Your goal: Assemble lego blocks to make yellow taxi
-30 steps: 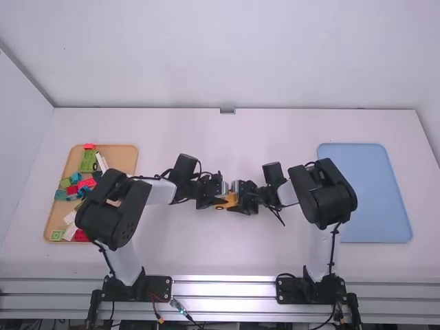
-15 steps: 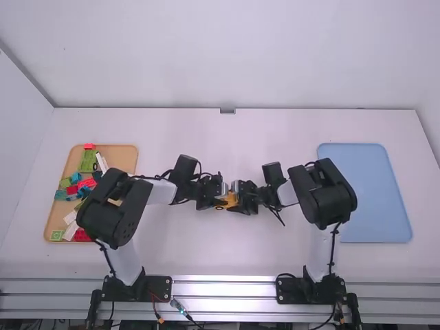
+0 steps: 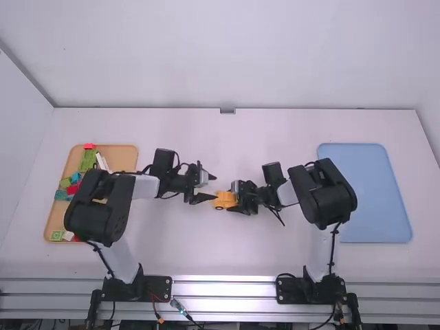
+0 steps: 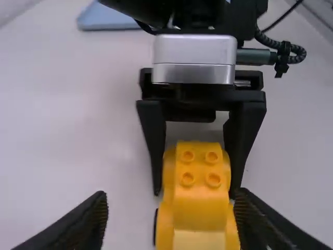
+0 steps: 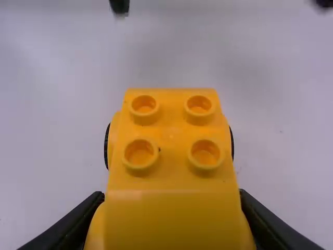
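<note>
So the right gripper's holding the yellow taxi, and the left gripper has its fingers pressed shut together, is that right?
Not quite: the left gripper has its fingers spread wide apart, as the high view shows. The rest is right: the right gripper is holding the yellow taxi.

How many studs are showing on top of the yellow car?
4 studs, in two rows on the yellow car: two nearer the left gripper, two nearer the right gripper. Others may be hidden lower down.
</note>
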Robot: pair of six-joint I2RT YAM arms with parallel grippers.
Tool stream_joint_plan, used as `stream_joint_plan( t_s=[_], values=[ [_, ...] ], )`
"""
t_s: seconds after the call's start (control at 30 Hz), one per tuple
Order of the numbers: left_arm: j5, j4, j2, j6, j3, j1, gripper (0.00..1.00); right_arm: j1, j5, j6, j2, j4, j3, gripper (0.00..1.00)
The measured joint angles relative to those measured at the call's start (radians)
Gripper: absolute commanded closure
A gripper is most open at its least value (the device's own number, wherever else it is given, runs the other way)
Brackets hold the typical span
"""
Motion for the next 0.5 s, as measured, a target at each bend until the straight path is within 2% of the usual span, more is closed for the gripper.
stream_joint_plan(
  t_s=[0.03, 0.07, 0.3, 0.5],
  values=[
    [0.024, 0.0, 0.0, 0.0, 0.0, 0.025, 0.05, 0.001, 0.001, -0.002, 0.0, 0.0, 0.0, 0.42],
    [0.047, -0.001, 0.0, 0.002, 0.0, 0.051, 0.01, 0.0, 0.0, 0.0, 0.0, 0.0, 0.0, 0.42],
    [0.078, 0.016, 0.0, -0.043, -0.001, 0.206, 0.01, -0.007, -0.003, 0.029, 0.0, -0.002, 0.011, 0.39],
    [-0.161, 0.128, 0.0, -0.369, -0.001, 0.282, 0.01, -0.073, 0.03, 0.154, -0.029, -0.033, 0.031, 0.39]
  ],
)
